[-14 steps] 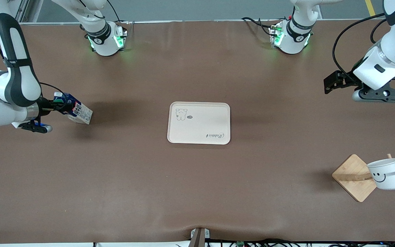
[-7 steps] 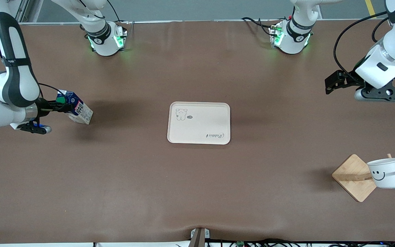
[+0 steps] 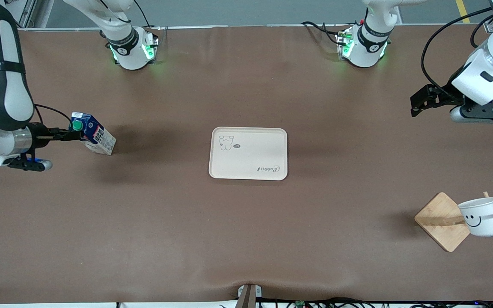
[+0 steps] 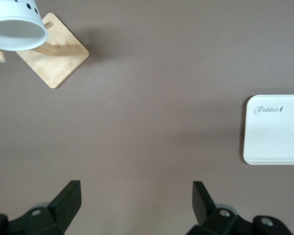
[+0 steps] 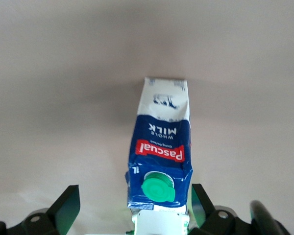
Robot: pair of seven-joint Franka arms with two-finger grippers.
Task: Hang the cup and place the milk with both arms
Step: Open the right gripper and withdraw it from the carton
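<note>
Landmark: the tray (image 3: 248, 153), cream, flat at the middle of the table, nothing on it.

Item, milk (image 3: 93, 134): a carton standing on the table well apart from the tray, toward the right arm's end, about level with the tray's upper edge in the front view. Blue top, green cap, red band. It is not on the tray.

Item, right gripper (image 3: 64, 135): low at the carton's top, on the side away from the tray. In the right wrist view its fingers (image 5: 66, 203) are spread wide with the carton top between them, clear of both; it holds nothing.

Item, cup (image 3: 484, 217): white with a smiley, hanging by its handle on a peg of the wooden rack (image 3: 441, 221), which stands well apart from the tray toward the left arm's end and nearer the front camera. This half of the job looks finished.

Item, left gripper (image 3: 420, 101): up in the air over bare table toward the left arm's end, well away from tray and rack, fingers spread wide, empty. This arm waits.

Step in hand, as judged: backing off from the milk. To grasp the milk well, centre the carton between the fingers, close on the firm body below the folded top, keep it upright, lift before moving toward the tray.
</note>
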